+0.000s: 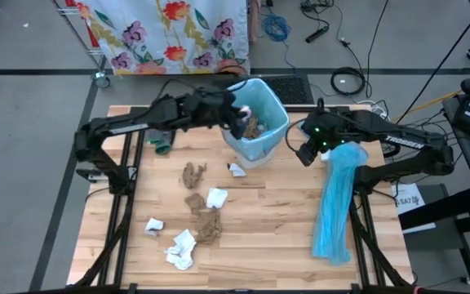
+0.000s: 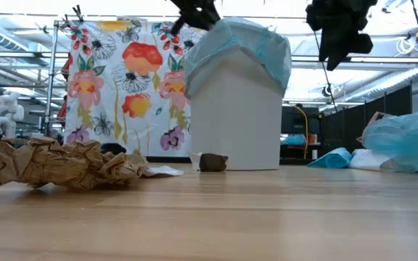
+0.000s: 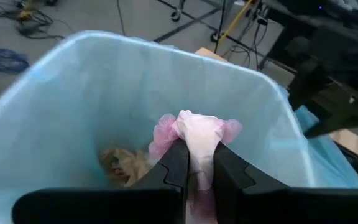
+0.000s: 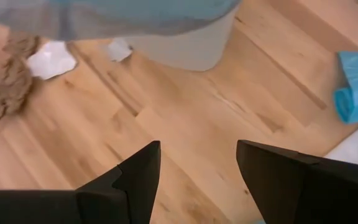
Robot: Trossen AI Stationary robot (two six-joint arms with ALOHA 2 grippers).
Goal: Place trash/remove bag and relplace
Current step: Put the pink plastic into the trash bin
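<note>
Trash, high view: crumpled brown paper wads [image 1: 192,174] and white tissue wads [image 1: 182,248] lie scattered on the wooden table [image 1: 268,237] in front of the bin [image 1: 255,119], which is lined with a pale-blue bag and already holds brown paper; the left gripper [image 1: 240,117] hangs over the bin's opening, the right gripper [image 1: 304,152] sits just beside the bin's right side, near a long light-blue plastic strip [image 1: 335,204]. Low view: a large creased brown wad [image 2: 64,162] lies at near left; a small dark wad [image 2: 212,162] rests at the foot of the white, smooth-walled bin, its liner puffed over the rim. Left wrist view: the left gripper's jaws stand narrowly apart, pinching a soft white-and-pink tissue wad [image 3: 197,134] between them, above the liner's interior, where a brown wad [image 3: 122,165] lies. Right wrist view: the right gripper's jaws stand wide, holding nothing, over bare planks; tissue [image 4: 51,59] and brown paper [image 4: 8,87] lie beyond, well apart from them.
</note>
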